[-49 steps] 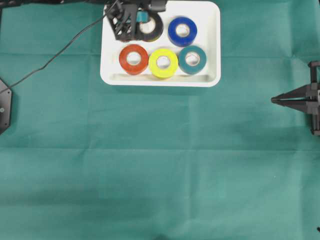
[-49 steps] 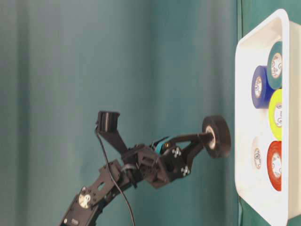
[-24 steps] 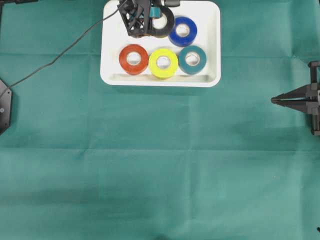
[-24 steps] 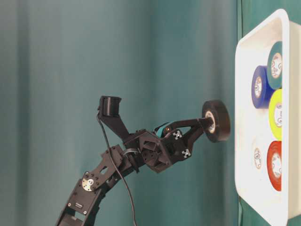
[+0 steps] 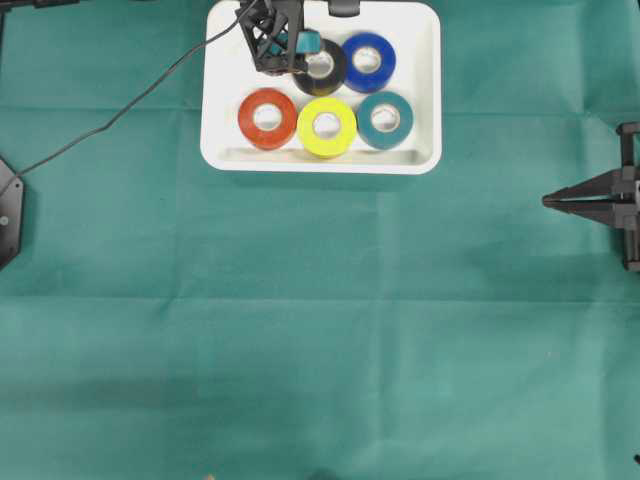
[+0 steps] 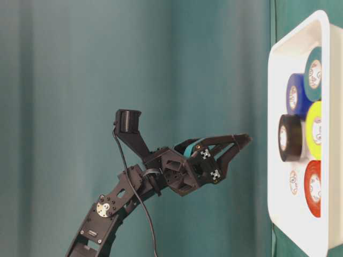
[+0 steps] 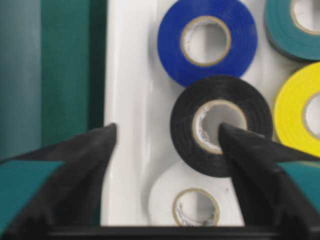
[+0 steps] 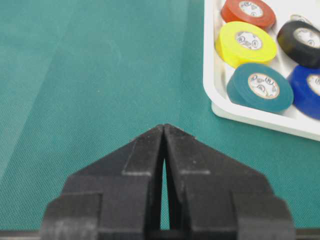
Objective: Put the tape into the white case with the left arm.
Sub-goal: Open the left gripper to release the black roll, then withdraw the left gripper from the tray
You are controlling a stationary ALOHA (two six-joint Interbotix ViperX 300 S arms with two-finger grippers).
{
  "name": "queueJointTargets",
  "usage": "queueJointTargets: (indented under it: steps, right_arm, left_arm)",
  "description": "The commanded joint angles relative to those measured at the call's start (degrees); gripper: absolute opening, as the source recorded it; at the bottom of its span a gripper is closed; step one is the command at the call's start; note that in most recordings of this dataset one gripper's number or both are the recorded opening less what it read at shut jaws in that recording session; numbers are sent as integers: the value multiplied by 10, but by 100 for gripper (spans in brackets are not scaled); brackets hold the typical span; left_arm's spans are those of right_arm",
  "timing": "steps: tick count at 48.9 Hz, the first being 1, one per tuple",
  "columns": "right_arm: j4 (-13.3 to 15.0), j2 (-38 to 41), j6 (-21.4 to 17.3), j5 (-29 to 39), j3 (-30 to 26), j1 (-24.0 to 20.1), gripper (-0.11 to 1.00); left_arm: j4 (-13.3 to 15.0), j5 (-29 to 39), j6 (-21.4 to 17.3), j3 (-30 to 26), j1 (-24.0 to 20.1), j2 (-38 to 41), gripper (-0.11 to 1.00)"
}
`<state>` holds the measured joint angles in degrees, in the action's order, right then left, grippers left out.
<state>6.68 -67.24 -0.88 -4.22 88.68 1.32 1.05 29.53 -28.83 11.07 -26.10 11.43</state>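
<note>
- In the white case (image 5: 424,90), the black tape (image 5: 322,70) lies beside the blue roll (image 5: 369,62), above the yellow roll (image 5: 327,126) in the overhead view, resting partly on a white roll (image 7: 196,202)
- The left pincer (image 7: 165,135) hangs above it, jaws spread wide and holding nothing, apart from the tape in the table-level view
- The right pincer (image 8: 164,131) is closed and empty over the green worktop (image 5: 300,330), well apart from the case

No legible text anywhere; tape-core print too small to read.
</note>
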Motion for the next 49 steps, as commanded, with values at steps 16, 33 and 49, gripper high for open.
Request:
queueJointTargets:
  steps: [16,33,49]
  right_arm:
    - [0,5,0,-5,-7,1,-10]
    - [1,4,0,-5,-7,2,-10]
    - [1,4,0,-5,-7,1,-10]
  left_arm:
    - [0,-6,0,4,-2,-28,83]
    - [1,-14,2,120,-2,-136,83]
    - [1,-19,2,258,-2,-257,83]
